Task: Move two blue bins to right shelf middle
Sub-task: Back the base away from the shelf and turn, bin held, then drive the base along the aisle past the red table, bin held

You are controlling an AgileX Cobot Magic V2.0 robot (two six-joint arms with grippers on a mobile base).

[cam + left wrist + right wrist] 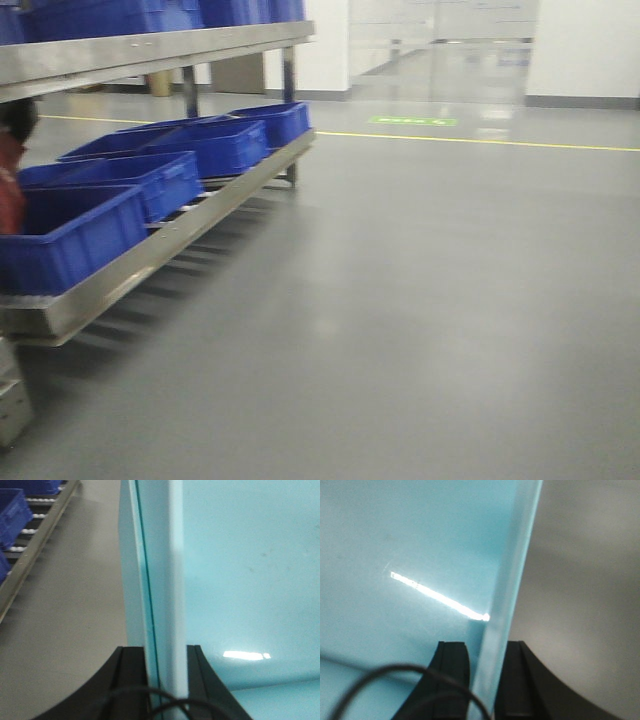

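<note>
**Shiny bin could slip from a thin grip**

On the left, a metal shelf [150, 255] holds boxy dark blue bins [190, 150], low by the smooth grey floor [430, 300]. The left jaws are squeezed shut on one thin wall of a bin [240, 580]. The right jaws pinch its other wall, so it hangs between them. Its plastic looks pale, flat and shiny. If one arm pulls or tilts, a slick wall may slide out, and the bin could drop or bump the shelf.
</note>
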